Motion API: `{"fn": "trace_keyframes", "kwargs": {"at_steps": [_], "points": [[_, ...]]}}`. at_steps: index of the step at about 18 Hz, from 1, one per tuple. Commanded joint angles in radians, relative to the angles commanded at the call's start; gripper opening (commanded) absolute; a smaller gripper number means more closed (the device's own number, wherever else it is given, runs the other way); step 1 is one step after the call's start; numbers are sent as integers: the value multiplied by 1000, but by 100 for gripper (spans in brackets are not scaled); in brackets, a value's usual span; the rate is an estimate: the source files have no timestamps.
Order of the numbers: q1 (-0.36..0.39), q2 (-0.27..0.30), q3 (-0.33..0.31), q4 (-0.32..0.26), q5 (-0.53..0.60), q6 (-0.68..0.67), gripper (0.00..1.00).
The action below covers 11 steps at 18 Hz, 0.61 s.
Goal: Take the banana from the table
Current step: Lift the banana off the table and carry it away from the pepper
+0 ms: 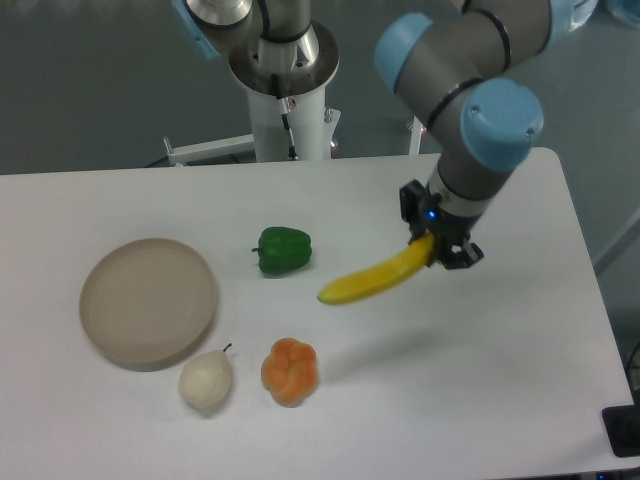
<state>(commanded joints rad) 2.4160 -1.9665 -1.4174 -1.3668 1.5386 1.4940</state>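
Hand (pixel 441 248) around banana (pixel 375 279), free end lower-left

The arm reaches in from the upper right, its grey links and blue joint caps bending down over the right half of the table. The black gripper (pixel 437 247) points downward at a slight tilt, its two fingers closed around something held clear of the surface.

Legible text, labels, brands, numbers, signs: none. A small red-and-white sticker (pixel 291 103) sits on the white arm pedestal (pixel 287 125); its markings are too small to read. No other item carries visible lettering.
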Motion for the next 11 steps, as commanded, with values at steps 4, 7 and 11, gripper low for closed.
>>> {"fn": "trace_keyframes", "kwargs": {"at_steps": [4,7,11], "points": [[23,-5,-9,61,-8,8,11],[22,-34,-3,116,-2,14,12],[20,-35,-11,138,2,15,12]]}}
